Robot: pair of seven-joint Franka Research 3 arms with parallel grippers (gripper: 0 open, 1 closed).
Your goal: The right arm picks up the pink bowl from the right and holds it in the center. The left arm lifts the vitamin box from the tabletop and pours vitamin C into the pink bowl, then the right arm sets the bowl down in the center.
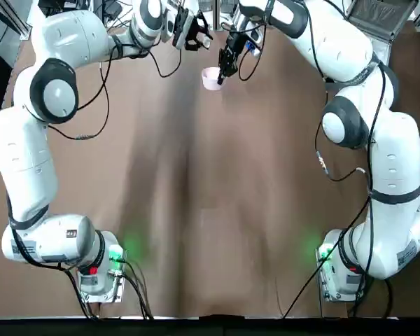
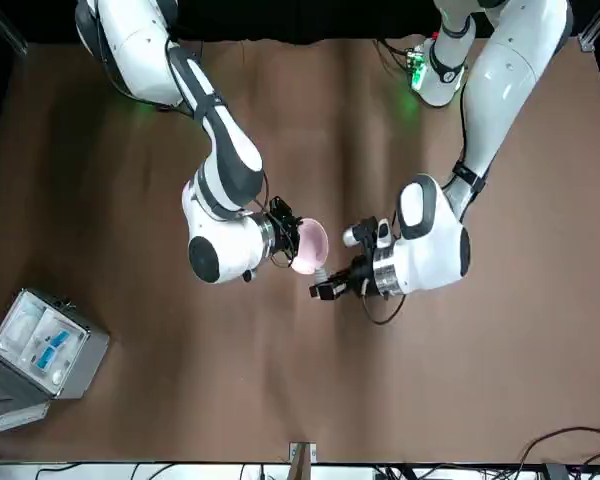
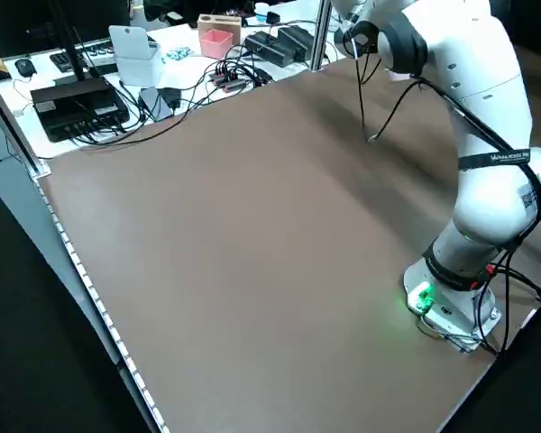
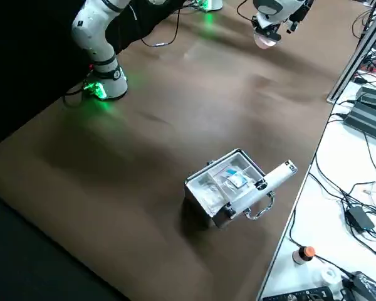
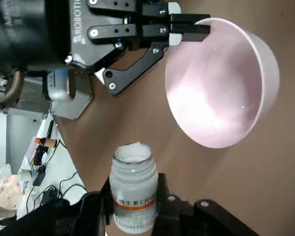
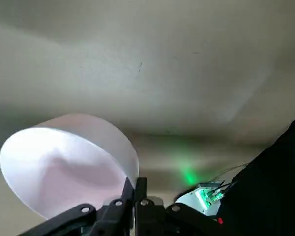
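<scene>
Hovering above the brown matte bench [image 2: 130, 330], both arms meet near its far middle, toward twelve o'clock in the overhead view. Right gripper [image 2: 285, 240]: fingers pinching the rim of the small round pale-pink bowl [image 2: 310, 245], which hangs clear of the bench, tipped so its whitish inside faces the other arm. Left gripper [image 2: 328, 287]: fingers pressed against the sides of the small whitish plastic vitamin bottle [image 5: 134, 189], orange band on its label, mouth open and pointing at the bowl. Bottle sits just beside the bowl, apart from it; from the left wrist view the bowl lies at roughly one o'clock from the bottle's mouth. Bottle's contents cannot be made out. Grey hinged metal case [image 4: 229, 185], lid open, blue-and-white contents, stands well apart on the bench, at about eight o'clock in the front view.
</scene>
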